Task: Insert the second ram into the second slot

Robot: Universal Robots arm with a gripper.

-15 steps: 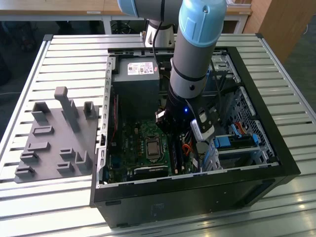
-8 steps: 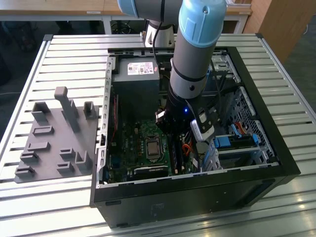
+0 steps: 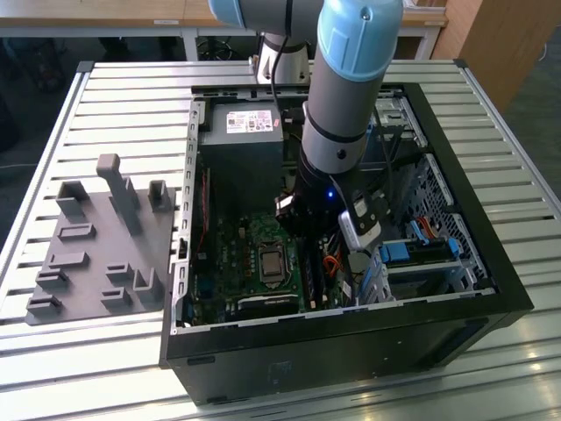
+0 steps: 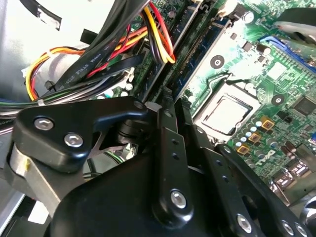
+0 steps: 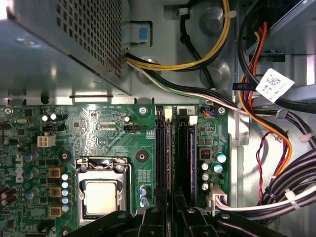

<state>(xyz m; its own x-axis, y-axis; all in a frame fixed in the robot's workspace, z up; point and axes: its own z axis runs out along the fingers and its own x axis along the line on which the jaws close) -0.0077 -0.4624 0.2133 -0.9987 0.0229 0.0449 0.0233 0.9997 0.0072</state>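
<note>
The gripper (image 5: 173, 217) is low inside the open computer case (image 3: 491, 263), over the motherboard (image 5: 98, 128) and just beside the CPU socket (image 5: 101, 195). Its tip sits at one end of the 4 memory slots (image 5: 174, 153), which run side by side next to the CPU socket, on the side away from the socket's metal frame. In the second wrist view the gripper (image 4: 175, 116) lines up lengthwise with those slots (image 4: 190, 54).

I cannot tell whether the tool is clenched, released or grasping a stick. The second ram cannot be picked out with certainty. The slots read as dark strips, and I cannot tell which, if any, carries a stick or whether one is fully seated. By the task, it should be at the slots beside the CPU socket, in line with the tool.

As for handling, such a stick is likely light, stiff and thin. Its chips and contact edge are probably fragile. The sound hold is on the 2 flat faces near the upper edge, clear of the contacts, keeping it square to the slot. Pressure should go straight down; a tilted push could bind it or strain the board.

Bundled cables (image 5: 256, 74) lie beyond the slots from the CPU socket.
</note>
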